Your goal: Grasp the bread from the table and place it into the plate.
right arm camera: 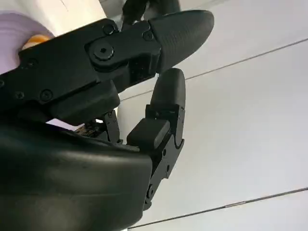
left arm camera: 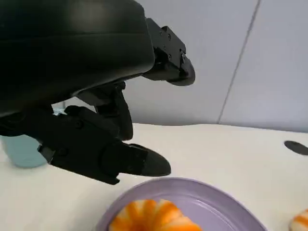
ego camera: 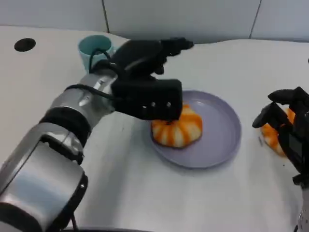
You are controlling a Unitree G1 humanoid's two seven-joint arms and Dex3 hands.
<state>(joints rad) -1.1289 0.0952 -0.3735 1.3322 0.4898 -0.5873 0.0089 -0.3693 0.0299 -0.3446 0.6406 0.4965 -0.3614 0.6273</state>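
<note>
At the far left of the head view a small dark round hole (ego camera: 24,44) marks the smooth white table (ego camera: 145,193). Next to the right stands a pale teal cup (ego camera: 92,47), round-rimmed and glossy, partly hidden behind the left forearm (ego camera: 72,113), a silver cylinder banded in black with thin black cables looped along it. The left hand (ego camera: 147,84) hangs over the far-left rim of the plate (ego camera: 217,140), its boxy black palm just above the bread (ego camera: 177,128). In the left wrist view its fingers (left arm camera: 144,161) reach out apart with nothing between them, so the hand is loose and empty.

The bread is a rounded bun, ridged in orange and cream lobes like a small pumpkin, and it lies inside the plate on its left half. The plate is a shallow lavender disc with a low raised rim, matte, and its right half is bare. White table shows all around it, widest toward the near edge.

Further right a second bun (ego camera: 273,133) of the same orange and cream lies on the table, apart from the plate's rim. The right hand (ego camera: 287,121) sits over it, fingers bent downward; whether it touches the bun cannot be told. Behind the table runs a pale panelled wall (ego camera: 193,19).
</note>
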